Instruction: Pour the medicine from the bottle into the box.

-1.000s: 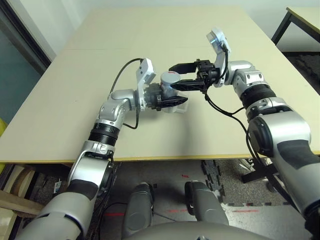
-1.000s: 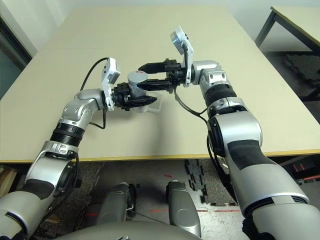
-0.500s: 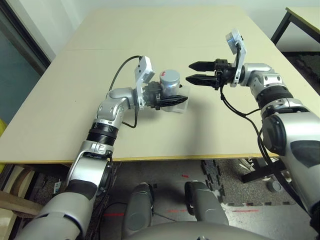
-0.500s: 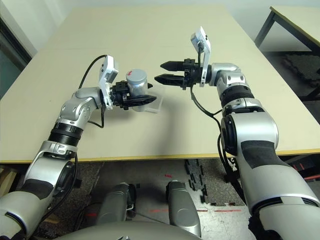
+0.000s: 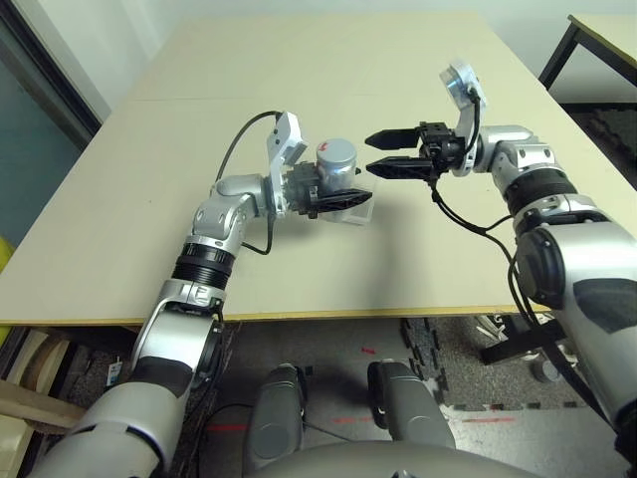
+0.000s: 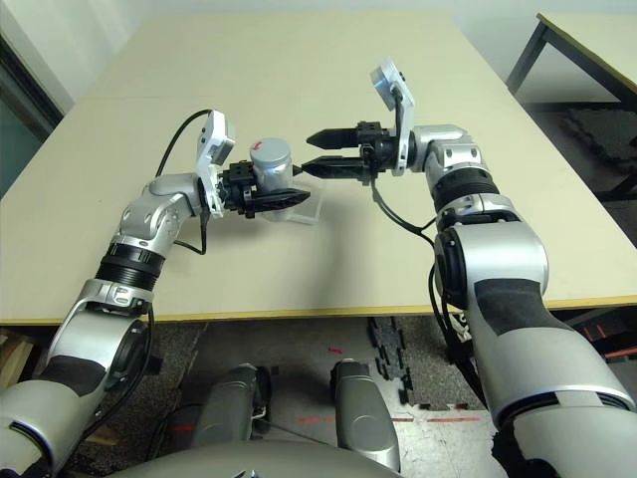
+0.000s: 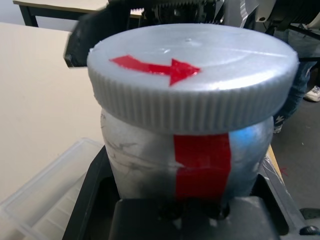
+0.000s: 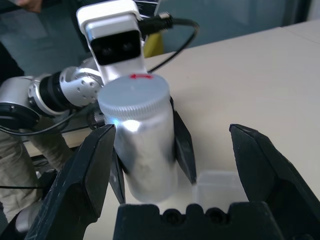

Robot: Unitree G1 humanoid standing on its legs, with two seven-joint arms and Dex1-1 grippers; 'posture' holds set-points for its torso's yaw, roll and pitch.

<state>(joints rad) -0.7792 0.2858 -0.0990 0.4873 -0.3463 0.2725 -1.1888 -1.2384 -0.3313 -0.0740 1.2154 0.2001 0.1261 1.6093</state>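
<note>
The bottle (image 5: 336,167), silver-grey with a red stripe and a grey cap (image 7: 192,70) bearing a red arrow, stands upright in my left gripper (image 5: 343,191), which is shut on its body. Under and just right of it, the clear box (image 5: 362,211) lies on the table. My right gripper (image 5: 371,152) hangs open a little to the right of the cap, its fingertips pointing at it and not touching. In the right wrist view the bottle (image 8: 142,135) stands between and beyond the spread fingers (image 8: 90,170). The medicine is hidden.
The beige table (image 5: 398,60) stretches wide behind and to both sides of the arms. Its front edge (image 5: 328,317) runs well below the box. A second table (image 5: 597,35) stands at the far right, with black floor mats (image 5: 448,368) beneath.
My right gripper, open around the cap a second ago, drew back to the right and has since edged a little towards the bottle again. The cap stays on. The left arm barely moved.
</note>
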